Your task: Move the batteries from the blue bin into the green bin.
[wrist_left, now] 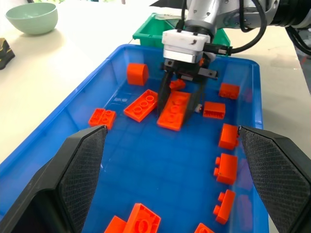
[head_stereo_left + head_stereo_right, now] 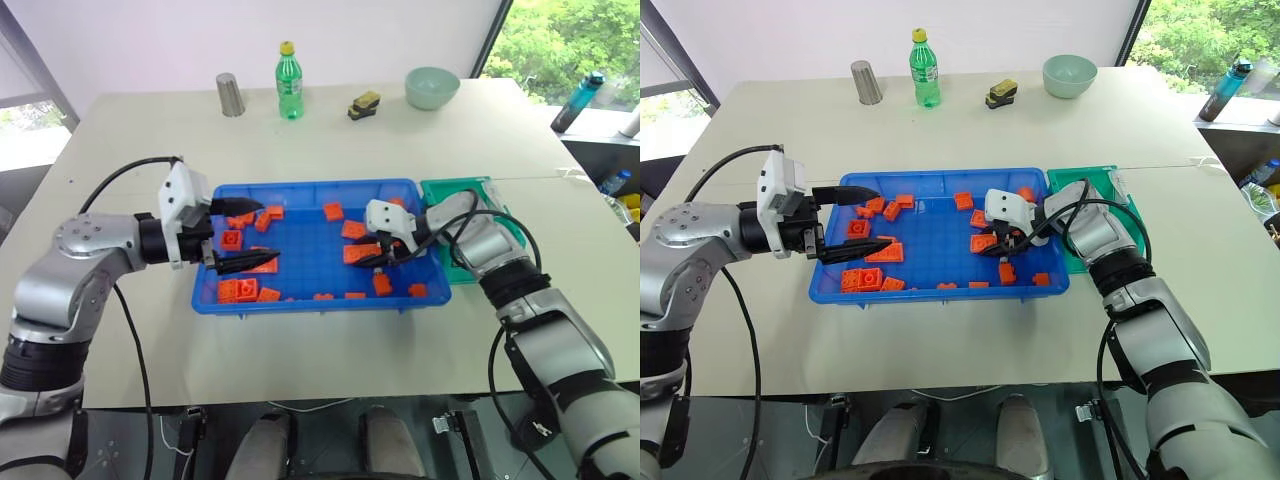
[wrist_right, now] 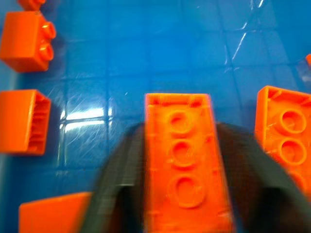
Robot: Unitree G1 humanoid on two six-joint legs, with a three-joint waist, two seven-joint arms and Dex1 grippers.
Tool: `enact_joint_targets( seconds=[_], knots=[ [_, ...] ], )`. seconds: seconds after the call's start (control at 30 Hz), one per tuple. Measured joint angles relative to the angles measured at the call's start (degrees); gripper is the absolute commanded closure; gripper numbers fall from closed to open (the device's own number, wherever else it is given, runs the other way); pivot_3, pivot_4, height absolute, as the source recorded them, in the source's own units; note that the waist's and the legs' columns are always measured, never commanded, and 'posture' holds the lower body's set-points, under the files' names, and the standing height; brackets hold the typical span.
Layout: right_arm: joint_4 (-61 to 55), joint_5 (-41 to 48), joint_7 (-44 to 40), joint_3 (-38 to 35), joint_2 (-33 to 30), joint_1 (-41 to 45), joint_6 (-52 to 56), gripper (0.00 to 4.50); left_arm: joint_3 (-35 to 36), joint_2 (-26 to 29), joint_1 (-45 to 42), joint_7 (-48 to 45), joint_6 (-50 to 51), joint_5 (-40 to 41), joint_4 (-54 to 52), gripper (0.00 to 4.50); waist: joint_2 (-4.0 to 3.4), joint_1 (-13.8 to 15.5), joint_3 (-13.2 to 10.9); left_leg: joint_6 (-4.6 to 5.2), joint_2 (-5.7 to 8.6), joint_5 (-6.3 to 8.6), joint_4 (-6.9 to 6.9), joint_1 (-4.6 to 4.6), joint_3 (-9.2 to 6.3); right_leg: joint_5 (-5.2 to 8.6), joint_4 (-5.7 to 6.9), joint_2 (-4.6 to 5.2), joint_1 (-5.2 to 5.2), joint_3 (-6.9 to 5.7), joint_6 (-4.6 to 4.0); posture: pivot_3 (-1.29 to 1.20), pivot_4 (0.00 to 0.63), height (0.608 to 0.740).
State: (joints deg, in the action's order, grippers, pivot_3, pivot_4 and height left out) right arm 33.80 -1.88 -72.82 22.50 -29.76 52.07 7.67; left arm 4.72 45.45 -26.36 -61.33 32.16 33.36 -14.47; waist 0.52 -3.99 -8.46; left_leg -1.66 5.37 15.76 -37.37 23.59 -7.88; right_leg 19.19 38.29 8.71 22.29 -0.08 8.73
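The blue bin (image 2: 300, 188) lies in the middle of the table with several orange toy bricks scattered in it. The batteries are out of view among them. My right gripper (image 2: 378, 256) reaches down into the bin's right half, its two fingers pressed against the sides of a long orange brick (image 3: 182, 160) that rests flat on the floor; the left wrist view shows that brick (image 1: 174, 110) too. Over the bin's left end my left gripper (image 2: 268, 232) hovers open and holds nothing. The green bin (image 2: 482, 190) stands against the blue bin's right end, behind my right arm.
At the table's far side stand a metal cup (image 2: 231, 95), a green bottle (image 2: 289, 82), a small yellow and black object (image 2: 365, 104) and a pale green bowl (image 2: 432, 87). A blue bottle (image 2: 578, 100) stands off to the far right.
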Motion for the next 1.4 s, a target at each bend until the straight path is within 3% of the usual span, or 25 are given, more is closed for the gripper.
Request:
enact_joint_targets(
  seconds=[0.23, 0.37, 0.43, 0.47, 0.57, 0.8, 1.07, 1.4],
  knots=[
    [-4.9, 0.4, 3.7, -0.6, 8.9, 0.0, 4.5, 3.25, -0.7, -0.6, -1.0, -0.1, -0.2, -0.2, 0.7, 0.0, 0.0, -0.2, 0.0, -0.02, -0.05, -0.01, 0.02, 0.0, 0.0, 0.0, 0.04, -0.05, 0.04, 0.0, 0.0, 0.0, 0.15, 0.727],
    [-4.5, -0.5, 9.9, -0.5, 16.6, 1.5, 6.7, 3.25, -1.1, -0.8, -1.0, -0.1, -0.3, -0.3, 1.0, 0.0, 0.0, -0.2, 0.0, -0.03, -0.04, -0.02, 0.02, 0.0, -0.03, 0.0, 0.04, -0.06, 0.06, 0.0, 0.0, 0.0, 0.15, 0.727],
    [-4.2, -1.4, 13.2, -0.2, 20.1, 2.3, 8.7, 2.23, -1.4, -1.1, -1.2, -0.1, -0.4, -0.3, 1.0, 0.0, 0.0, -0.1, 0.0, -0.04, -0.03, -0.02, 0.02, 0.0, -0.07, 0.0, 0.06, -0.05, 0.05, 0.0, 0.0, 0.0, 0.15, 0.727],
    [-4.3, -1.6, 14.4, -0.2, 20.6, 2.4, 9.5, 1.93, -1.4, -1.1, -1.2, -0.1, -0.5, -0.3, 1.0, 0.0, 0.0, 0.0, 0.0, -0.04, 0.0, -0.02, 0.01, 0.0, -0.11, 0.0, 0.06, -0.03, 0.04, 0.0, 0.0, 0.0, 0.15, 0.727],
    [-6.4, -2.4, 17.8, -0.7, 19.2, 2.0, 13.3, 0.48, -1.4, -1.1, -1.0, -0.1, -0.6, -0.3, 1.0, 0.0, 0.0, 0.3, 0.0, -0.04, 0.12, -0.02, -0.05, 0.0, -0.3, 0.0, 0.05, 0.0, 0.02, 0.0, 0.0, 0.0, 0.15, 0.727],
    [-37.0, 0.2, 22.9, -10.6, 8.4, -8.5, 41.3, 0.48, -1.6, -1.4, -0.5, -0.5, -0.6, -0.2, 0.9, 0.0, 0.0, 0.1, 0.0, -0.03, 0.09, -0.02, 0.02, 0.03, -0.23, 0.0, 0.22, 0.01, 0.03, 0.03, 0.0, 0.0, 0.15, 0.727],
    [-61.5, 4.5, 31.1, -20.7, 5.2, -18.0, 73.8, 0.48, -4.3, -3.9, -3.2, -2.6, -1.6, -0.7, 4.5, 0.0, 0.0, 0.4, 0.0, -0.02, 0.11, -0.01, 0.01, 0.01, -0.13, 0.0, 0.24, 0.05, 0.03, 0.07, 0.0, 0.0, 0.15, 0.727],
    [-63.0, 7.8, 38.7, -20.3, 3.9, -23.2, 74.6, 0.48, -6.6, -6.1, -7.5, -4.8, -3.9, -2.8, 7.8, 0.0, 0.01, 0.9, 0.0, -0.01, 0.15, -0.01, -0.03, 0.01, -0.1, 0.0, 0.23, 0.09, 0.01, 0.07, 0.0, 0.0, 0.15, 0.727]
  ],
)
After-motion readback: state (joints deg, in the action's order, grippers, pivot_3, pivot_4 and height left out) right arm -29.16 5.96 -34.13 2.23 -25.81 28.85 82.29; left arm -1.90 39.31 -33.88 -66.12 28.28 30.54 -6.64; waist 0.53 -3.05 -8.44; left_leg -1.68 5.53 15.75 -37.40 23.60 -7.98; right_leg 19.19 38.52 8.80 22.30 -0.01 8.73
